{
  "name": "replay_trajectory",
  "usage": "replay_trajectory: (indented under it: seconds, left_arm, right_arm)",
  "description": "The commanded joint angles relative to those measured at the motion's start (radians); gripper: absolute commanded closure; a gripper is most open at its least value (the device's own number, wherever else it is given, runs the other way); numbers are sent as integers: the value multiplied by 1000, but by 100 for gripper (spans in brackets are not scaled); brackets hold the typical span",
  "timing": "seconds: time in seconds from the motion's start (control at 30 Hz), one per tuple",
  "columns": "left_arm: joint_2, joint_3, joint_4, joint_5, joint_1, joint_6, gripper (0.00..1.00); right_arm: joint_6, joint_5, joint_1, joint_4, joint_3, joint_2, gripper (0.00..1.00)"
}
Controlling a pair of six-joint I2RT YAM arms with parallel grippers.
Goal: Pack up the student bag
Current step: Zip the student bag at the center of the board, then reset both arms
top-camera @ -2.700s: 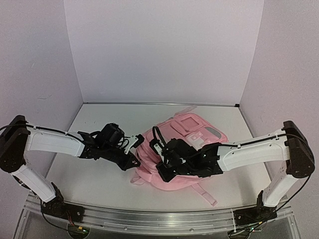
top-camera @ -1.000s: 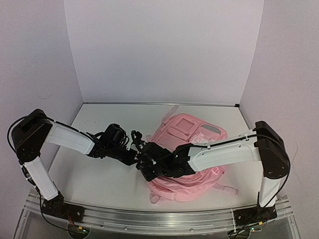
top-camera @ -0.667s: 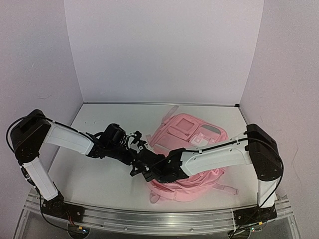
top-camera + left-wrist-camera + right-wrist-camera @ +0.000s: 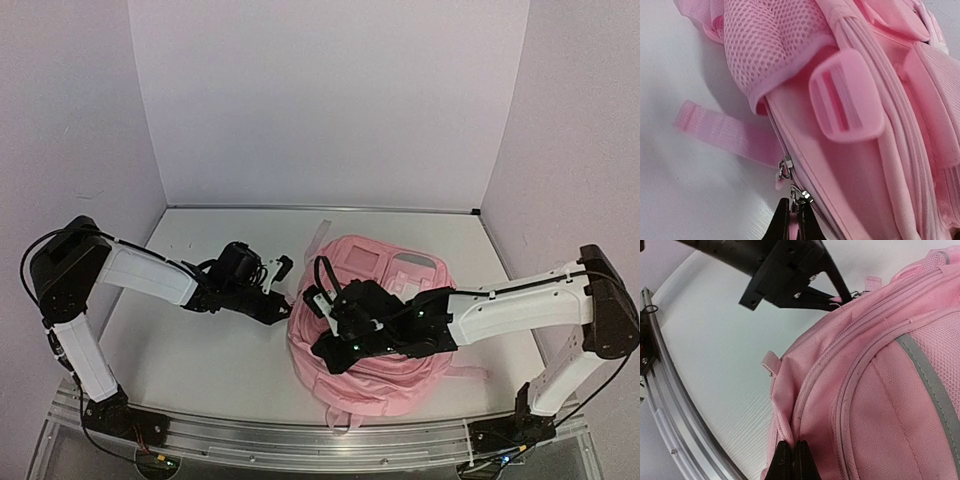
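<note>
The student bag point(image 4: 395, 345), a big soft pink backpack, lies in the middle of the table. My left gripper point(image 4: 792, 222) sits at the bag's left edge, shut on the pink zipper pull point(image 4: 792, 216) below a metal slider point(image 4: 801, 196). A second slider point(image 4: 784, 167) hangs just above it. My right gripper point(image 4: 792, 452) is shut on a fold of the bag's pink fabric point(image 4: 790, 427) at its near-left side. In the top view the left gripper point(image 4: 289, 303) and the right gripper point(image 4: 324, 350) are close together on the bag's left side.
A pink buckle point(image 4: 845, 97), a mesh pocket point(image 4: 765, 45) and a loose strap point(image 4: 725, 132) lie by the left gripper. A grey reflective stripe point(image 4: 930, 375) crosses the bag. The metal rail point(image 4: 670, 405) runs along the near table edge. White walls enclose the table.
My right gripper has shut on the bag's fabric and its arm has drawn back to the right. The bag has turned and bunched up rounder. The left gripper keeps its hold.
</note>
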Motion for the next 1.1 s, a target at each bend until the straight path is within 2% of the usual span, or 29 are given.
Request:
replay_trajectory:
  seconds: [0.0,0.23,0.43,0.5,0.53,0.6,0.67,0.73,0.8,0.9,1.07]
  left_arm:
    - [38,106,75,-74,46,18,100]
    - [100,185,65,-102,75,18,100]
    - [130,224,75,-55,84,6,99]
    - [123,219,77,-21,84,5,91]
    - [113,212,76,-9,84,3,82]
    - [86,185,75,-6,85,-6,60]
    - [44,144,65,-36,84,-22,45]
    - [-7,103,51,-78,84,-32,36]
    - [-66,67,39,-127,86,-42,28]
    - [-128,40,-3,-182,118,-56,17]
    - [-177,36,-85,-197,234,-93,8]
  right_arm:
    - [45,-307,31,17,-1,-126,100]
    - [77,-370,31,5,-41,-205,100]
    - [86,-300,31,3,-50,-223,100]
    - [88,-230,31,3,-43,-220,100]
    - [90,-188,31,2,-36,-216,95]
    - [95,-102,31,1,-20,-205,67]
    - [92,-34,31,1,7,-190,32]
    - [90,31,31,1,38,-172,16]
    - [80,80,29,1,63,-157,3]
    - [79,127,-16,0,98,-126,2]
    - [102,137,-214,7,119,-90,2]
